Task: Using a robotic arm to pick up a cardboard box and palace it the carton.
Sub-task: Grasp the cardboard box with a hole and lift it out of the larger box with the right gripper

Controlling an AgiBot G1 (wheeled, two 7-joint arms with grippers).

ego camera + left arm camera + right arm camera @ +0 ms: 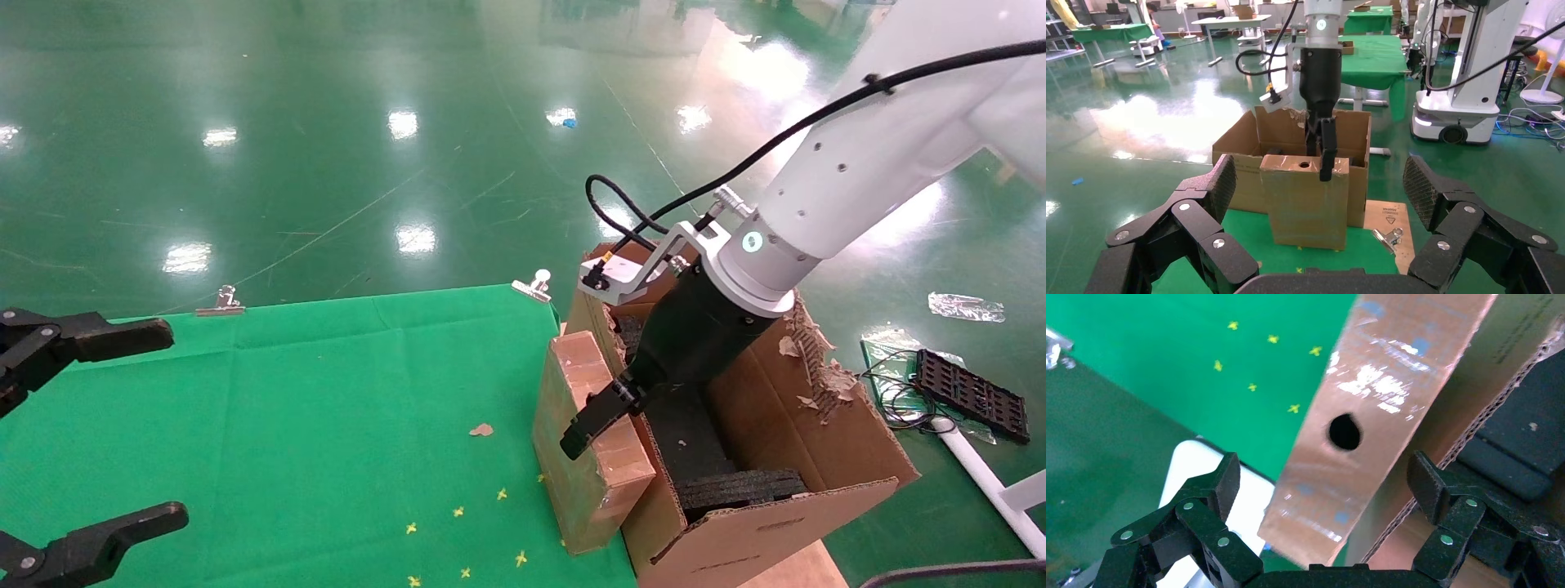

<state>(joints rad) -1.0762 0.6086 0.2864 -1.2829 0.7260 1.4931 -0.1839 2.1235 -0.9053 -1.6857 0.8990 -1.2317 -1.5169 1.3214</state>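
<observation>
The cardboard box (584, 474) stands upright on the green table's right edge, against the carton (817, 425). Its taped top face with the round hole (1345, 432) points up. My right gripper (605, 412), on the white robotic arm (858, 163), hangs over that top face, open. One finger (1327, 153) reaches down the box's table side and the other is over the carton side. Black foam (739, 490) lines the carton's inside. My left gripper (173, 423) is open and idle over the table's left edge, holding nothing.
Binder clips (533, 286) (221, 304) pin the green cloth at the far edge. A cardboard scrap (481, 429) and yellow marks (458, 512) lie on the cloth. On the floor to the right are a black tray (972, 392), cables and a white frame leg (989, 482).
</observation>
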